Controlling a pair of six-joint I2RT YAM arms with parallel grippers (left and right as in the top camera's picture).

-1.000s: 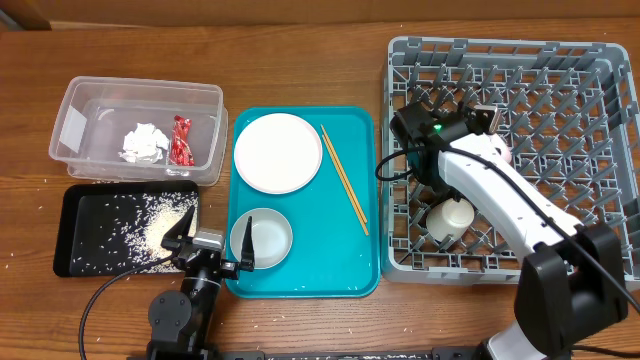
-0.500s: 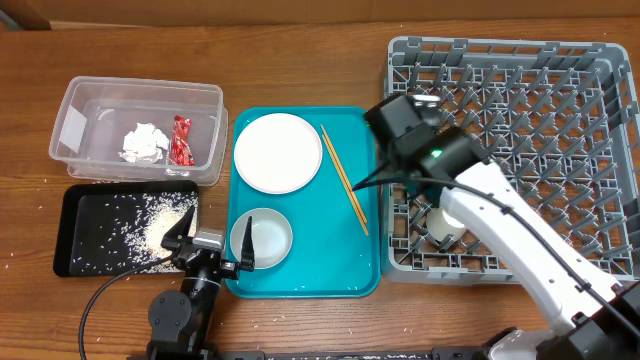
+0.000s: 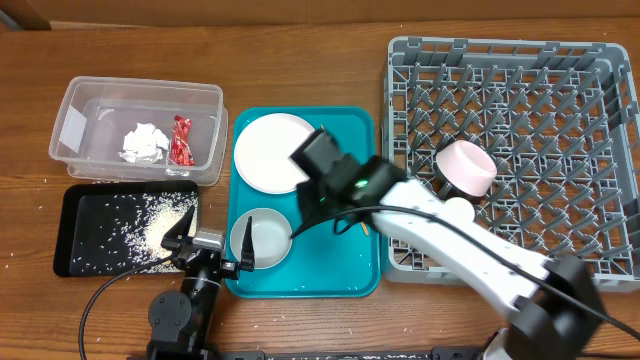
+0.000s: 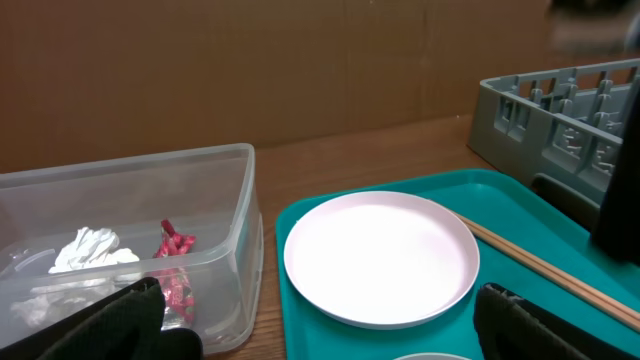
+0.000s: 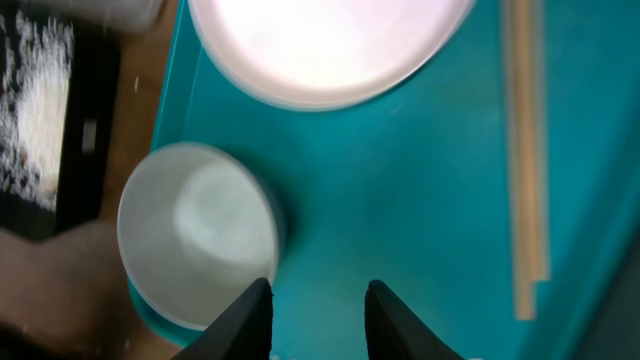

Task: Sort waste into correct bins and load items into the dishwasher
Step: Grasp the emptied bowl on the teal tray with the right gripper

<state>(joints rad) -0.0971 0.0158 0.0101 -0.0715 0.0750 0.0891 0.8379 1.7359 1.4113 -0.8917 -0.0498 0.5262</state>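
Note:
My right gripper [image 5: 315, 290] is open and empty, well above the teal tray next to a white bowl [image 5: 197, 235]; overhead it [image 3: 308, 215] is near that bowl [image 3: 262, 238]. The white plate [image 3: 268, 150] and chopsticks [image 5: 527, 150] lie on the same tray. A pink bowl [image 3: 465, 168] and a small white cup [image 3: 458, 212] sit in the grey dish rack [image 3: 500, 50]. The clear tub [image 3: 140, 85] holds the tissue wad [image 3: 143, 141] and red wrapper [image 3: 181, 140]. Rice [image 3: 165, 225] lies in the black tray [image 3: 70, 200]. My left gripper [image 3: 215, 240] is open and empty.
The teal tray [image 3: 300, 285] sits between the bins and the rack. My right arm stretches across the tray's right half and the rack's left edge, hiding most of the chopsticks overhead. Bare wooden table lies behind the tub.
My right arm has swung left from the dish rack to over the teal tray, leaving a pink bowl in the rack. The left arm has not moved.

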